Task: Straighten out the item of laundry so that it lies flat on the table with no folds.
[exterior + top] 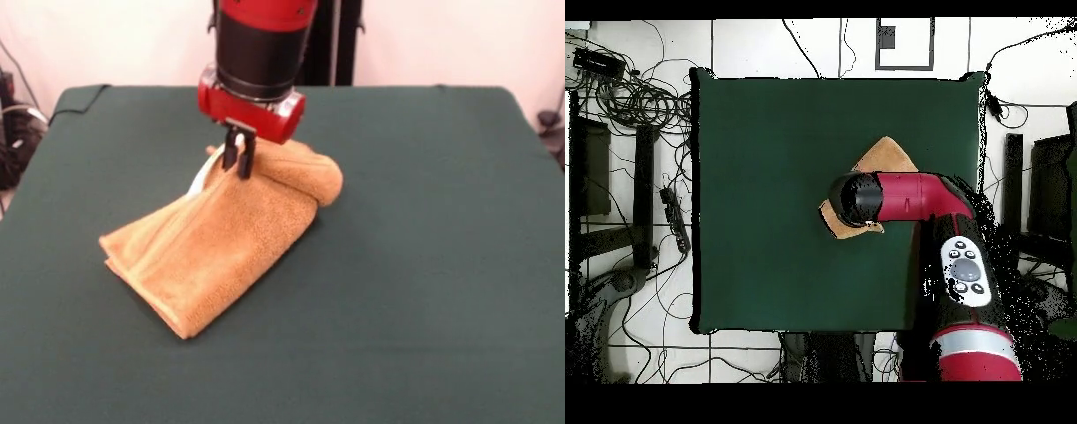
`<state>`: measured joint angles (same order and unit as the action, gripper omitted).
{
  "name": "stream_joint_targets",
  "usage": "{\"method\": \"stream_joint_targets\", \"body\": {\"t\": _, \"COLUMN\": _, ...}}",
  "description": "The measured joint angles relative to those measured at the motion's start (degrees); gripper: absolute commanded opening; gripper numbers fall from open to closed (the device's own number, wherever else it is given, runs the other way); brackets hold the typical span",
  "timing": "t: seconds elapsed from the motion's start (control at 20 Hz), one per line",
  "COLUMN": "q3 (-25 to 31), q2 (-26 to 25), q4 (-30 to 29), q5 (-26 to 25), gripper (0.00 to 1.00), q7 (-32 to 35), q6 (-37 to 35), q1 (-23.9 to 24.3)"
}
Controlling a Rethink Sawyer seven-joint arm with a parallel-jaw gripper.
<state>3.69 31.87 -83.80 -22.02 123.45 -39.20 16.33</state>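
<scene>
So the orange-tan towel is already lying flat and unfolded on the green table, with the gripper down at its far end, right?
Not quite. The towel is not flat: the front view shows it doubled over, with a rolled bulge at its far end. The rest holds: it lies on the green table, and the gripper is down at the towel's far end.

Soft, even light fills both views; the towel casts only a faint shadow on the table.

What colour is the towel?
Orange-tan towel, seen best in the front view.
</scene>
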Motion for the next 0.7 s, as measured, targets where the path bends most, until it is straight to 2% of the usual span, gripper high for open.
{"method": "stream_joint_targets", "body": {"t": 0.3, "q3": 6.9, "q2": 0.1, "q4": -0.5, "q5": -5.0, "gripper": 0.00, "q7": -11.8, "q6": 0.0, "q1": 4.2}}
{"method": "stream_joint_targets", "body": {"t": 0.7, "q3": 13.3, "q2": 0.7, "q4": -1.1, "q5": -7.9, "gripper": 0.00, "q7": -19.8, "q6": 0.0, "q1": 6.4}}
